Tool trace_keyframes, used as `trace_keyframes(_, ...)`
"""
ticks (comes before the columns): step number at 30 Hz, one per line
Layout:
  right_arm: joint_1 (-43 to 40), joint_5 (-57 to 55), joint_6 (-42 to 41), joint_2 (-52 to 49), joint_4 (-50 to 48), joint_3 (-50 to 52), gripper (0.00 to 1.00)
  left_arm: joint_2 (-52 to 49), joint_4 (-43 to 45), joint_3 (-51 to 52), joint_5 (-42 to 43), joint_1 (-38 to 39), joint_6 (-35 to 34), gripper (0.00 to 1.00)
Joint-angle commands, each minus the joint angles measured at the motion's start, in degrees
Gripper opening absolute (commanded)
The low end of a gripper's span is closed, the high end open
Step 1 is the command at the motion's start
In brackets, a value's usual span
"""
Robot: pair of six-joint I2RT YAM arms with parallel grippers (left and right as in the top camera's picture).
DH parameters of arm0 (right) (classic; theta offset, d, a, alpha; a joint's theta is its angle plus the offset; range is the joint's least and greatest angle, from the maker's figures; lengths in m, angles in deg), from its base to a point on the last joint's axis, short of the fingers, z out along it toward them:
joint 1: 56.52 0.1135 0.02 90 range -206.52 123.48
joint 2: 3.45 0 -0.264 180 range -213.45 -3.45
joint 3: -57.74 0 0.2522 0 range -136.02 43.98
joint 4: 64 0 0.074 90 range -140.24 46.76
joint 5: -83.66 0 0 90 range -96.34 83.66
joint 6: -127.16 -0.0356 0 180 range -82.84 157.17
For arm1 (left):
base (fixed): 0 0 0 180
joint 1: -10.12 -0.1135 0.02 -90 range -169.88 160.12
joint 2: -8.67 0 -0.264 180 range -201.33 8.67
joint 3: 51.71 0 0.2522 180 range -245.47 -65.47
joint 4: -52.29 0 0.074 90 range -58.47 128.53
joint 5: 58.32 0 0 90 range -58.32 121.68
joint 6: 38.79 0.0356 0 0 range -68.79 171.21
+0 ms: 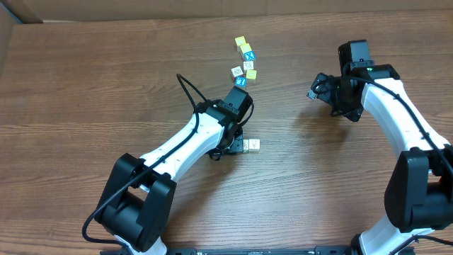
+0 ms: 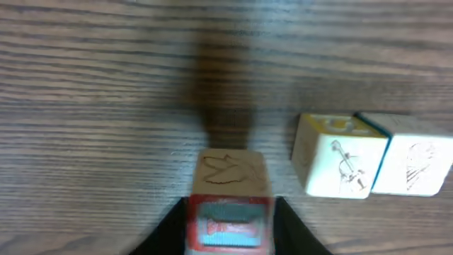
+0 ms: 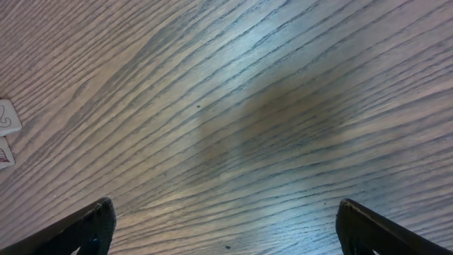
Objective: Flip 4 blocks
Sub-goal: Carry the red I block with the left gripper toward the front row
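one block (image 2: pixel 230 173) sits between the fingers of my left gripper (image 2: pixel 230 228), mid-worktop (image 2: pixel 106 85); i cannot tell whether they grip or just flank it. two more blocks (image 2: pixel 340 157) lie just right. i'd lift away straight, without tipping it. my right gripper (image 3: pixel 223 230) hangs wide, empty.

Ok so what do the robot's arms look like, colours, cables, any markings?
Both the left arm and right arm have smooth white shells with bulky black joints and bases. A thin black cable loops off the left one. The jaws are black.
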Motion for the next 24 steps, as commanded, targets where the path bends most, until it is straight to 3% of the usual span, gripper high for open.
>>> trace_keyframes(1, -0.13, -0.52, 0.22, 0.17, -0.31, -0.63, 1.00, -0.33, 0.46, -0.02, 1.18, -0.02, -1.16, 0.63)
trace_keyframes(2, -0.13, -0.55, 0.22, 0.17, -0.31, -0.63, 1.00, -0.33, 0.42, -0.33, 1.46, -0.07, -1.07, 0.68)
trace_keyframes(6, -0.13, -0.55, 0.22, 0.17, -0.31, -0.63, 1.00, -0.28, -1.66, -3.39, 1.57, -0.55, 0.20, 0.68)
trace_keyframes(12, -0.13, -0.52, 0.22, 0.17, -0.31, -0.63, 1.00, -0.28, -10.56, -9.40, -0.42, -2.80, 0.37, 0.58)
trace_keyframes(13, -0.13, -0.55, 0.22, 0.17, -0.31, -0.63, 1.00, -0.28, -11.26, -9.68, -1.31, -3.34, 0.37, 0.55)
trace_keyframes(14, -0.13, -0.55, 0.22, 0.17, -0.33, -0.63, 1.00, -0.28, -11.47, -9.64, -1.99, -3.98, 0.35, 0.45)
trace_keyframes(16, -0.13, -0.52, 0.22, 0.17, -0.31, -0.63, 1.00, -0.37, -10.82, -8.92, -2.95, -5.03, 0.35, 0.11)
trace_keyframes(17, -0.13, -0.52, 0.22, 0.17, -0.31, -0.63, 1.00, -0.39, -9.88, -7.87, -3.52, -5.64, 0.35, 0.04)
trace_keyframes(24, -0.13, -0.52, 0.22, 0.17, -0.31, -0.63, 1.00, -0.46, -4.66, -1.44, -4.55, -6.43, 0.35, 0.04)
